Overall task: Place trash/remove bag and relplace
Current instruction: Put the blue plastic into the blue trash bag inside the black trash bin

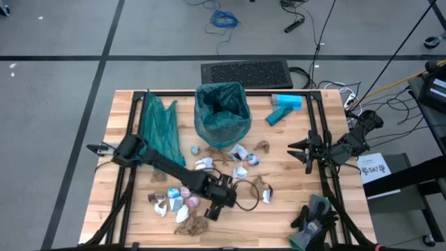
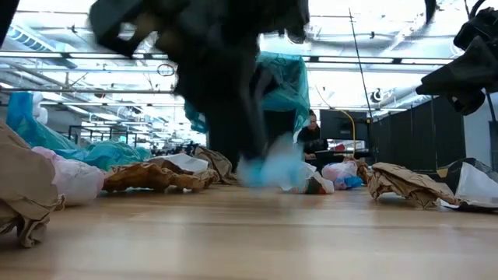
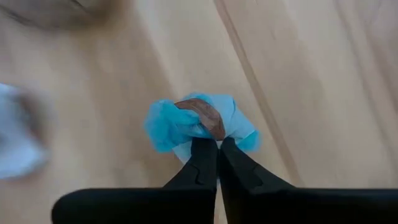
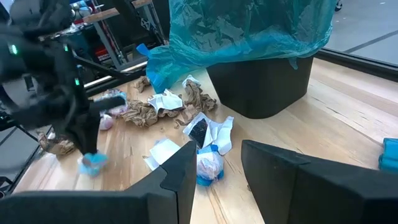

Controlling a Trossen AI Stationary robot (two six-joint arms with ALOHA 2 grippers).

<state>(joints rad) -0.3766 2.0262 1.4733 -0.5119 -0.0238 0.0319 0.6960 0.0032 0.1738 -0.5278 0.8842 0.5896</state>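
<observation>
Around bin (image 1: 223, 115), scattered trash (image 1: 240, 155)

A light wooden table (image 1: 125, 132) stands on a grey floor (image 1: 56, 90) crossed by dark lines, with cables (image 1: 224, 19) lying beyond its far edge. Across the table, a bright hall shows ceiling beams (image 2: 93, 58), dark cabinets (image 2: 424, 132) and a seated person (image 2: 312, 134).
</observation>
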